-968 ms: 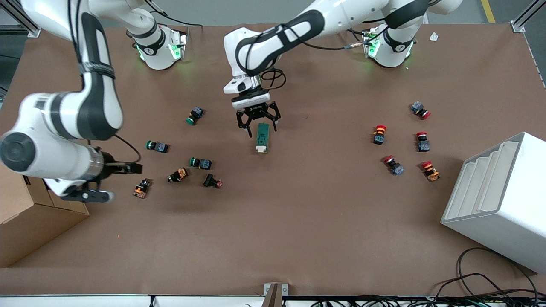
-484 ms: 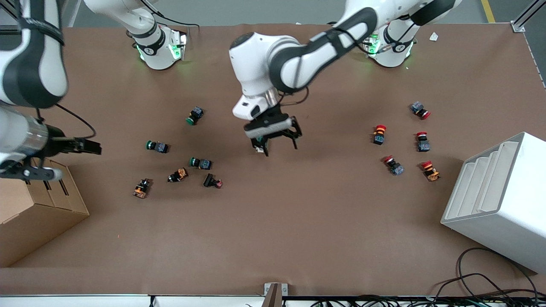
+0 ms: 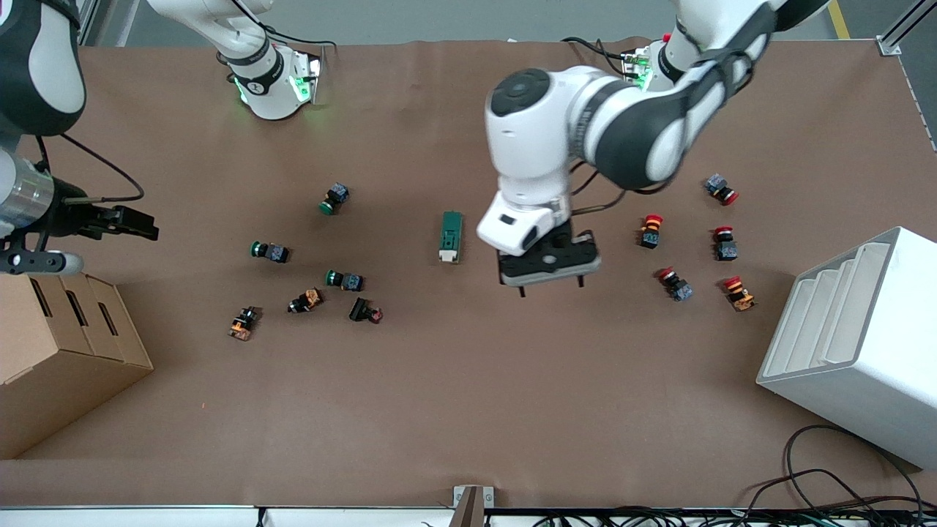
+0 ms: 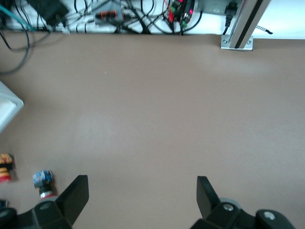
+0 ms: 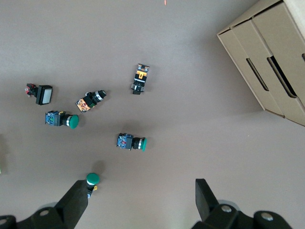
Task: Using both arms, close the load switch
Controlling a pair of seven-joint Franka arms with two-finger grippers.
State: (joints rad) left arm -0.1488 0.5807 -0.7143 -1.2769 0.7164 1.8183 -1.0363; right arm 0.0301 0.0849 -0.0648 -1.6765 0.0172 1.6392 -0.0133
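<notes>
At the right arm's end of the bench (image 3: pixel 468 410), a cardboard box (image 3: pixel 66 351) is seen at the edge. The right gripper (image 3: pixel 44 258) is held in the air above that end, just over the box's upper corner; in the right wrist view its fingers (image 5: pixel 76 202) are spread well apart, with nothing between them. That view looks down on the green-capped push buttons (image 5: pixel 132 142) scattered on the brown surface.

Toward the middle, a loose group of small buttons is laid out: three green-capped ones (image 3: pixel 337 197) and, nearer to the front camera, two orange-bodied ones (image 3: pixel 243 323) and a black one (image 3: pixel 364 311).

The load switch (image 3: pixel 450 236) is found lying flat near the middle of the bench, untouched by either gripper, with its white lever tab at the end nearer to the front camera.

Just beside the switch, toward the left arm's end, the left gripper (image 3: pixel 550 287) is held over bare bench, apart from the switch. In the left wrist view its fingers (image 4: pixel 76 193) are parted wide and empty.

Farther toward the left arm's end, five red-capped mushroom buttons (image 3: pixel 651 230) are spread over the surface, well apart from the switch. A white stepped rack (image 3: pixel 856 344) is set at that end's edge.
</notes>
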